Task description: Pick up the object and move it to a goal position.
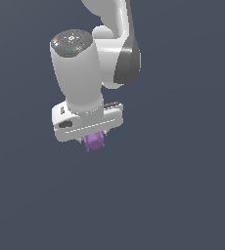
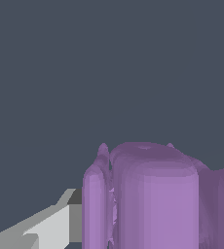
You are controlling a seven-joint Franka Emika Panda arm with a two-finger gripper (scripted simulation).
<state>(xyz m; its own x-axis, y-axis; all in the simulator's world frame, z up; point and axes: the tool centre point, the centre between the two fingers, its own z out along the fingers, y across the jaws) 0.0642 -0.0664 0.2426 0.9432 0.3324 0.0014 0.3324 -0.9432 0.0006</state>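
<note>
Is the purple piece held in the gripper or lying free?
Held: the purple piece sits tucked under the gripper, against a finger in the wrist view.

The exterior view looks down from above at the arm. The wrist view sits very near the fingers (image 2: 41, 228). Both views share the purple object (image 1: 94, 141) (image 2: 153, 199) beside those fingers.

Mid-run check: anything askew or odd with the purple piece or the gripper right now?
Nothing stands out. The purple piece sits tucked under the gripper, and the wrist view shows it close against one finger. No damage or debris shows. The pictures do not settle how squarely it sits.
</note>
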